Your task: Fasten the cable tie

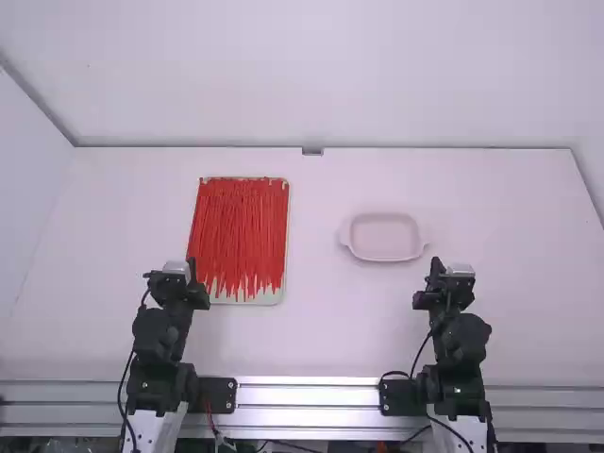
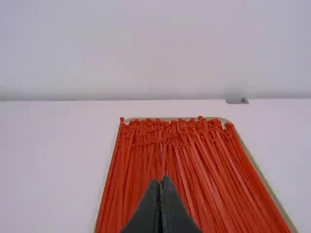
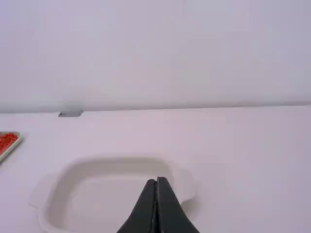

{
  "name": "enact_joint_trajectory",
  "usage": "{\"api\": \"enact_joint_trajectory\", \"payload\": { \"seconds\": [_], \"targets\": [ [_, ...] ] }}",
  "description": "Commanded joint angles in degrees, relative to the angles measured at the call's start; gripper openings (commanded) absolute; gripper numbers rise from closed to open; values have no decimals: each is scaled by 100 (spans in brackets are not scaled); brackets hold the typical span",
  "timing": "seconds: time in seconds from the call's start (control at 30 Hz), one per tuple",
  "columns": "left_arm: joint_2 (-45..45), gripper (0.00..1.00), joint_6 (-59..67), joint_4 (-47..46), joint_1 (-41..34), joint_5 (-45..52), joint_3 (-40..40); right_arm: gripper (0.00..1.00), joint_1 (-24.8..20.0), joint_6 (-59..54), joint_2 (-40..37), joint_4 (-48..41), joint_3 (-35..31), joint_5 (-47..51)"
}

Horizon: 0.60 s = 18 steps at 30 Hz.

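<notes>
The left gripper (image 2: 161, 180) has its black fingers pressed together, empty, above the near end of a flat sheaf of thin red plastic cable ties (image 2: 180, 155) on a pale rectangular tray (image 1: 274, 300). The right gripper (image 3: 156, 180), likewise closed and empty, hangs in front and just to the right of a smooth white two-handled dish (image 3: 48, 194) on the white table (image 1: 491, 217).

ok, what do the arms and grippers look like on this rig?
The left arm and right arm both have black joint housings, white links at the base, a pale grey block on the wrist and a thin black cable. The left gripper and right gripper have dark grey, tapered fingers.
</notes>
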Motion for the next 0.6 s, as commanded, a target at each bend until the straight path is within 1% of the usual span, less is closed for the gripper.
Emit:
{"api": "enact_joint_trajectory", "payload": {
  "seconds": [0.0, 0.2, 0.33, 0.57],
  "targets": [
    [0, 0, 0, 0, 0, 0, 0, 0, 0, 0, 0, 0, 0, 0],
    [53, 2, 3, 5, -3, -4, 47, 2, 4, 4, 47, 22, 31, -2],
    [202, 4, 9, -41, -9, -4, 191, 4, 22, 12, 184, 17, 137, -5],
    [768, 12, 10, -274, -28, 72, 712, 12, 108, 39, 743, -161, 593, -25]
  ]
}}
